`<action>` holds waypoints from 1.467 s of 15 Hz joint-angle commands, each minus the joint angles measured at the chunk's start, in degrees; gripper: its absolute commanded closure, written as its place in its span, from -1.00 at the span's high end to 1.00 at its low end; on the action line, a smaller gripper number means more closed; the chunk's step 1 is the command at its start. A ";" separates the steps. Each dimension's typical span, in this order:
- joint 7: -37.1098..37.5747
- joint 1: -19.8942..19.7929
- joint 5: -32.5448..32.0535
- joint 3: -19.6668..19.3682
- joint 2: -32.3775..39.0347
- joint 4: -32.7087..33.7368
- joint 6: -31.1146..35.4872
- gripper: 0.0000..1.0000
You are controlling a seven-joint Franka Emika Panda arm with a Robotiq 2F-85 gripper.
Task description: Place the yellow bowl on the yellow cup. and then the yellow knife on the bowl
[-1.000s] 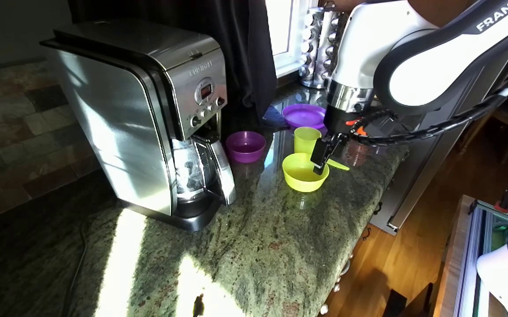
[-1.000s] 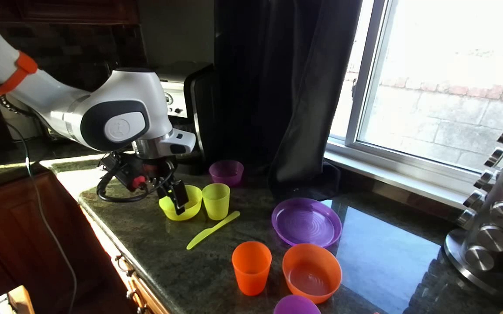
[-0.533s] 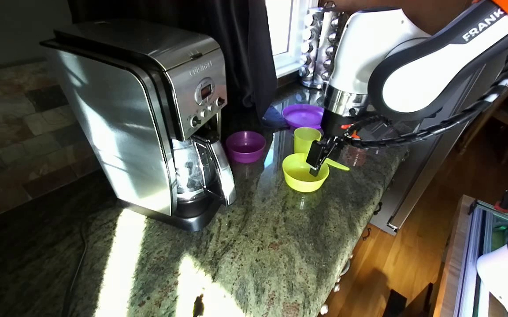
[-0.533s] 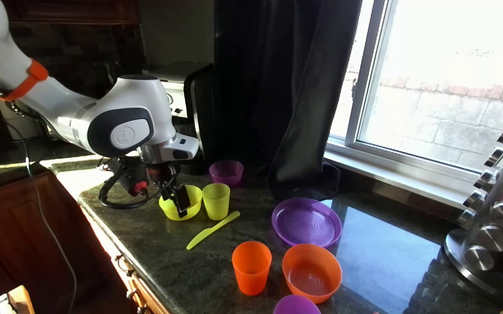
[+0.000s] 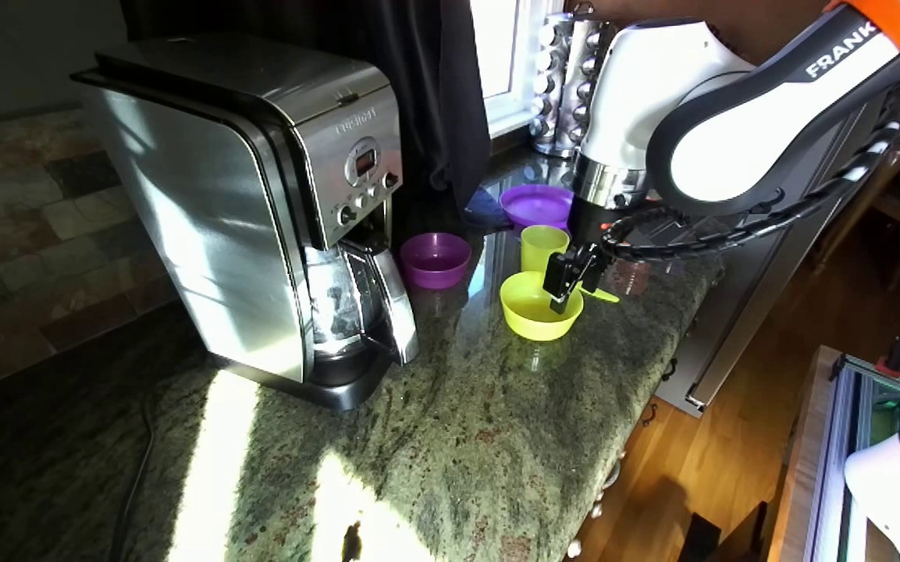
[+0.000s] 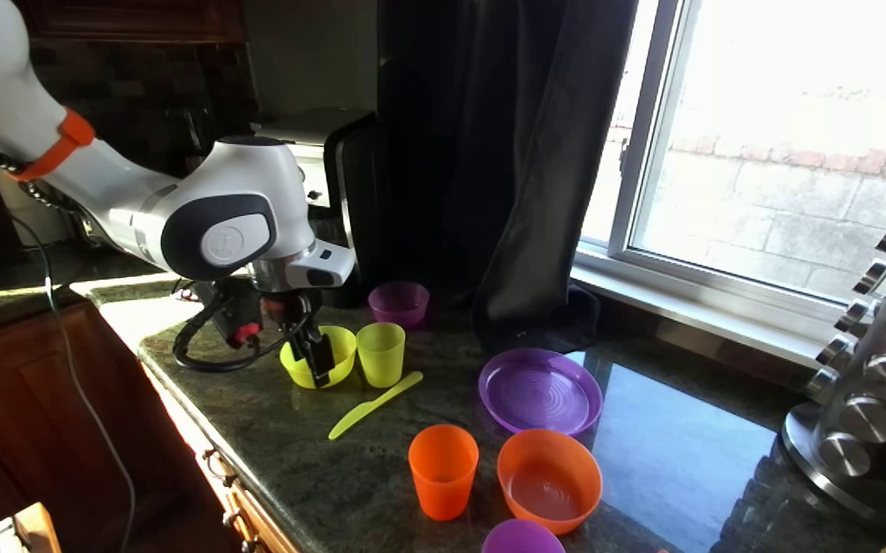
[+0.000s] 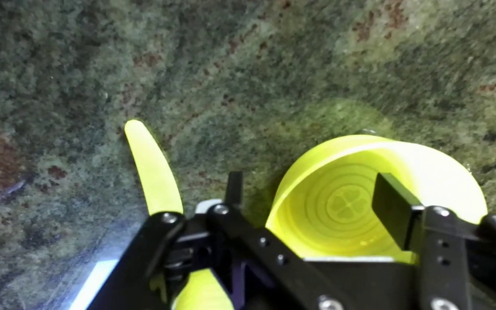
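Observation:
The yellow bowl [image 5: 528,318] sits upright on the counter beside the yellow cup [image 6: 381,355], which stands upright. On the bowl's near side in an exterior view, the yellow knife [image 6: 373,407] lies flat on the stone. My gripper [image 7: 315,198] is open and straddles the bowl's rim. In the wrist view, one of its fingers [image 7: 396,211] reaches over the inside of the bowl, while the opposite one is outside the rim. Nothing is pinched between them. The gripper's linkage covers part of the knife [image 7: 155,176] there, and a yellow piece, apparently the cup, shows below.
A purple bowl [image 5: 435,269] is near the coffee maker [image 5: 340,195]. A purple plate [image 6: 540,392], an orange cup [image 6: 443,472] and an orange bowl [image 6: 550,491] share the counter. A spice rack [image 6: 873,376] stands by the window.
The arm has shifted slightly and the gripper has come a little lower at the bowl's rim. Its jaws look slightly narrower. Bowl, cup and knife stay in place.

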 commanded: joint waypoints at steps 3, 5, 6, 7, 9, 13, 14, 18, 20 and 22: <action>2.51 -0.22 -1.41 -0.30 1.22 0.36 1.14 -0.37; 2.60 -0.27 -1.36 -0.32 1.32 0.42 1.13 -0.68; 2.65 -0.30 -1.35 -0.34 1.37 0.46 1.11 -0.81; 2.70 -0.30 -1.34 -0.35 1.43 0.50 1.09 -0.97; 2.83 -0.29 -1.40 -0.36 1.48 0.59 1.13 -1.00; 2.63 -0.08 -1.13 -0.24 0.61 0.85 0.96 -1.00; 2.40 0.02 -0.94 -0.21 -0.24 0.69 0.87 -0.98; 1.13 0.38 0.25 -0.19 -5.07 -0.35 0.16 -0.98; -0.32 0.68 1.70 -0.44 -7.55 -0.90 -0.04 -0.98; -1.74 1.01 3.23 -0.79 -10.14 -1.50 -0.07 -0.98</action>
